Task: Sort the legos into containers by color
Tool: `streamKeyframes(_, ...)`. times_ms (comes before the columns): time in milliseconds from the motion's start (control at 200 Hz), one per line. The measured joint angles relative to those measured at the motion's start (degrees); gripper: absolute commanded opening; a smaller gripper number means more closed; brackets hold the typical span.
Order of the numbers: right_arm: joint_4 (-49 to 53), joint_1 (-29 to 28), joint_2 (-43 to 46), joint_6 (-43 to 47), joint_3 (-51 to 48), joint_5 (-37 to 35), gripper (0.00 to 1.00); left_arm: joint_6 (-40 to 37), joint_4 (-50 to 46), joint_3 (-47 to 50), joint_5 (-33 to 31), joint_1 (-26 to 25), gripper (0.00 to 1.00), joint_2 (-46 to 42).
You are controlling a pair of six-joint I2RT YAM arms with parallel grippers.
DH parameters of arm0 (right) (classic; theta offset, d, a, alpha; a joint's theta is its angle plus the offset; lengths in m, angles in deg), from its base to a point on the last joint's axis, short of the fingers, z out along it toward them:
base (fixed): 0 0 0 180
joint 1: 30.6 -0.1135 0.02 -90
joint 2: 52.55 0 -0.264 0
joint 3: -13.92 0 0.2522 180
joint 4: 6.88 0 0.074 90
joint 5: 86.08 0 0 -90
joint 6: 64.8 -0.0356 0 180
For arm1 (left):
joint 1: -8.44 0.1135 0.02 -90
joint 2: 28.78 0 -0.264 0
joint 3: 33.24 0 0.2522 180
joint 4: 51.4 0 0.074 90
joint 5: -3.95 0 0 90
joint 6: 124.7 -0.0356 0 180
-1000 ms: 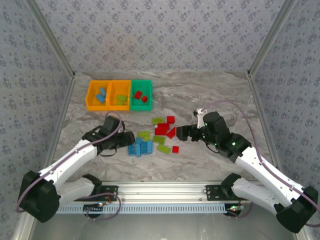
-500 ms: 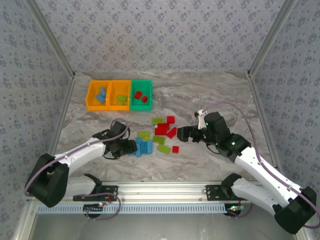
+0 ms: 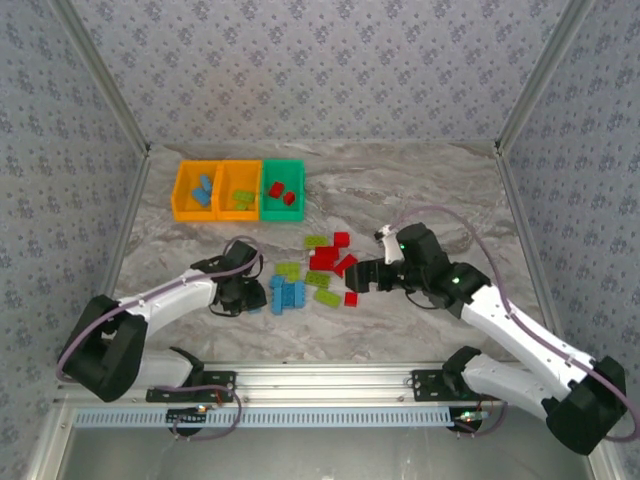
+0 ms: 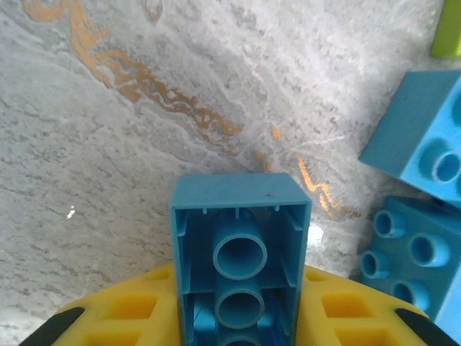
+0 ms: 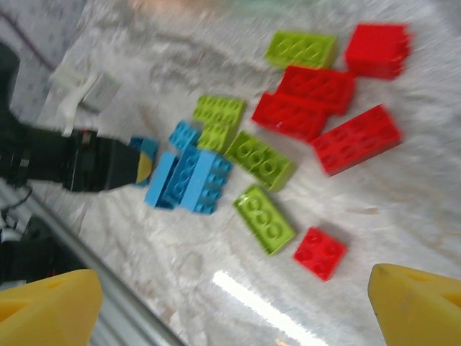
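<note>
The left gripper (image 3: 244,296) sits low at the near left side of the pile on the table (image 3: 420,200), because it is taking one blue brick (image 4: 241,238). Its jaws pinch that brick between the yellow pads (image 4: 108,321), hollow side showing. I think it belongs in the far left orange bin (image 3: 195,214), where other blue ones lie. The right gripper (image 3: 362,275) hangs by the red bricks (image 5: 317,90) with its jaws spread wide, holding nothing.

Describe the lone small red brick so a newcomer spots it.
Find the pile on the table. At its near right edge, beside a green brick, lies the small red brick. It is square; the other reds are longer and bunched farther back.
</note>
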Motion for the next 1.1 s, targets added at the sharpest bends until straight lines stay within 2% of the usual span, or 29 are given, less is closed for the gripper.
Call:
streamKeyframes(115,0.3,-4.1,-4.2,0.8,2.6,1.6,0.97,-1.1,-1.7,-1.1,-3.5,0.3,0.27,-3.6)
streamKeyframes(205,0.1,-5.0,-5.0,1.0,3.5,1.4,0.97,-3.7,-4.3,-5.0,-6.8,2.6,0.27,-7.3)
streamKeyframes(280,-0.4,-5.0,-4.9,1.0,3.5,0.4,0.97,-6.6,-4.7,-10.1,-9.4,6.8,0.27,-9.0)
streamKeyframes(375,-1.7,-5.0,-4.4,1.0,3.4,-0.7,0.98,-10.3,-3.0,-16.9,-11.3,14.8,0.27,-7.6)
streamKeyframes(495,-2.9,-5.0,-3.3,0.7,3.1,-1.4,0.98,-14.0,1.1,-25.7,-13.6,23.8,0.27,0.9)
streamKeyframes(590,-2.9,-5.0,-2.6,0.5,3.1,-1.8,0.97,-16.4,3.6,-33.4,-14.1,27.4,0.27,11.2)
streamKeyframes(660,-2.6,-5.0,-1.9,0.3,3.1,-2.3,0.97,-17.9,5.2,-38.3,-14.0,28.9,0.28,18.6)
streamKeyframes(775,-2.2,-5.1,0.7,-0.6,3.0,-3.5,0.97,-19.7,6.3,-45.0,-13.5,30.8,0.36,28.2)
streamKeyframes(864,-1.3,-5.3,3.0,-1.3,2.9,-4.2,0.97,-21.0,6.3,-49.3,-12.7,32.1,0.46,33.8)
streamKeyframes(964,-0.2,-5.3,4.9,-2.0,2.9,-5.4,0.98,-21.4,6.2,-52.6,-11.8,33.0,0.49,37.1)
streamKeyframes(1099,0.5,-5.3,5.6,-2.5,2.9,-6.8,0.99,-21.6,5.9,-53.5,-10.3,33.5,0.51,36.4)
